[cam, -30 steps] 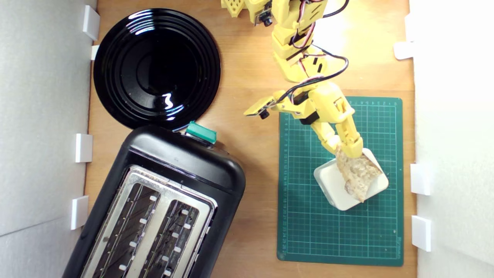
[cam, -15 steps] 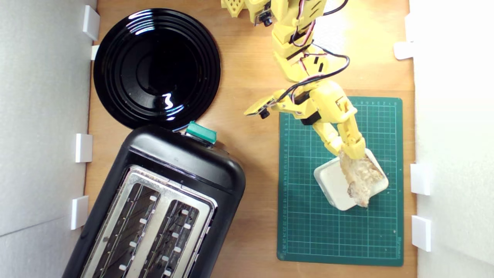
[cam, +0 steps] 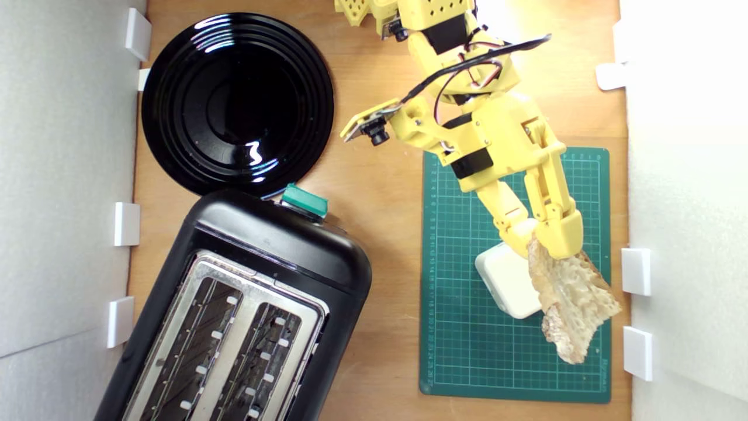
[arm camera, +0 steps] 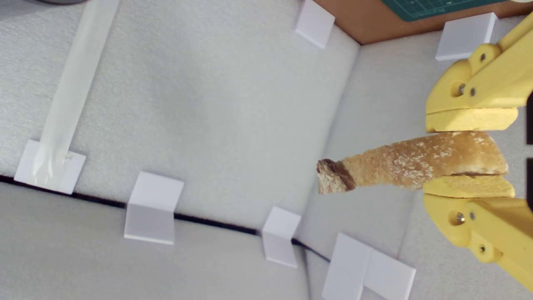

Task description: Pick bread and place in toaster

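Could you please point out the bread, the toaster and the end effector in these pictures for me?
bread [cam: 575, 298]: exterior view, on its holey crumb.
toaster [cam: 274, 237]: exterior view, on its black casing.
end effector [arm camera: 472, 154]: wrist view, between the fingertips clamping the bread's crust.

i can read no words or brands; the green cutting mat [cam: 467, 351] under my arm has ruler digits along its edges, too small to make out.

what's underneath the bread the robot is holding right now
In the exterior view the bread, clamped in the gripper, hangs over the green cutting mat and covers one corner of the cream block. Whether that covered corner touches the bread cannot be told.
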`<control>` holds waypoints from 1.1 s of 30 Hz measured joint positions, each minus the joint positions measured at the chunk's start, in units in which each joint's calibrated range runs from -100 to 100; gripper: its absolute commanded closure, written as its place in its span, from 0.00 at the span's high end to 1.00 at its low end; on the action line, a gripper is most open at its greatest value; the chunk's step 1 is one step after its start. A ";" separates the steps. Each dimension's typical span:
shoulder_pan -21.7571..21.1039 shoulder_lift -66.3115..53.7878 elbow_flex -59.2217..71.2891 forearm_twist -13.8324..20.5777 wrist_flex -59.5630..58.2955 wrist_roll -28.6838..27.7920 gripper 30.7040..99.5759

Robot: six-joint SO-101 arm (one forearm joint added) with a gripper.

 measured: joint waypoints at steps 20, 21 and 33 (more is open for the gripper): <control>10.25 -7.31 -35.88 -16.97 47.71 23.80 0.38; 11.08 -7.31 -38.47 -17.68 50.68 24.79 0.38; 22.79 -1.93 -74.43 -18.57 86.78 37.57 0.38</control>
